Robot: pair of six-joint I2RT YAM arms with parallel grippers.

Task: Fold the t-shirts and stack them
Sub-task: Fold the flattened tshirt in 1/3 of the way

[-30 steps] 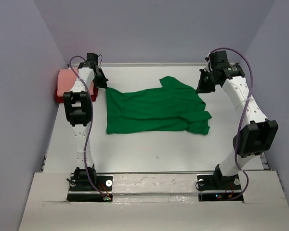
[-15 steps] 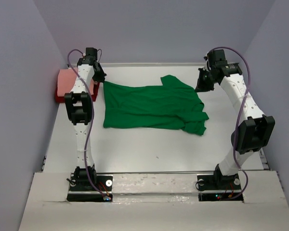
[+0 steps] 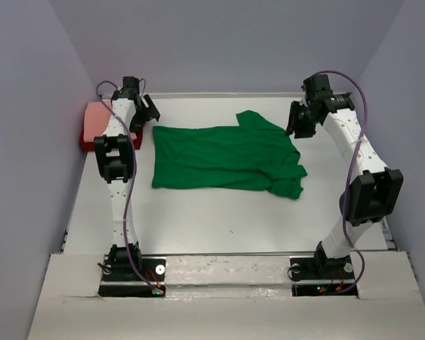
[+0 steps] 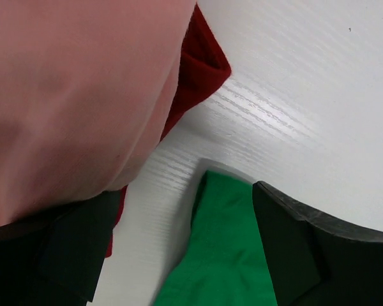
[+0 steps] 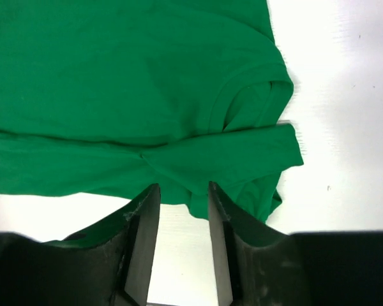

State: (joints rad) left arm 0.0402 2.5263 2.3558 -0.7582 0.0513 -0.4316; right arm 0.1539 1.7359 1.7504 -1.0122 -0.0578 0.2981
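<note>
The bright green t-shirt (image 3: 227, 152) lies spread on the white table (image 3: 219, 212), with a sleeve bunched at its right end. My left gripper (image 3: 147, 113) hovers at the shirt's far left corner. Its jaws stand wide open around that green corner (image 4: 223, 255) without pinching it. My right gripper (image 3: 297, 122) hovers high above the shirt's near right part. In the right wrist view this gripper (image 5: 183, 191) is open, with the green hem (image 5: 198, 197) well below its fingertips and bare table between them. The salmon-pink t-shirt (image 4: 70, 95) lies folded on the dark red one (image 4: 201, 67) at the far left.
The pink-on-red stack (image 3: 98, 119) sits against the left wall, right beside my left arm. Grey-violet walls close in the table on the left, back and right. The arm bases stand at the near edge.
Both grippers were shut, and the left one held the green shirt's far edge and drew it back. Now both have opened, the left one letting go, and the shirt rests flat.
</note>
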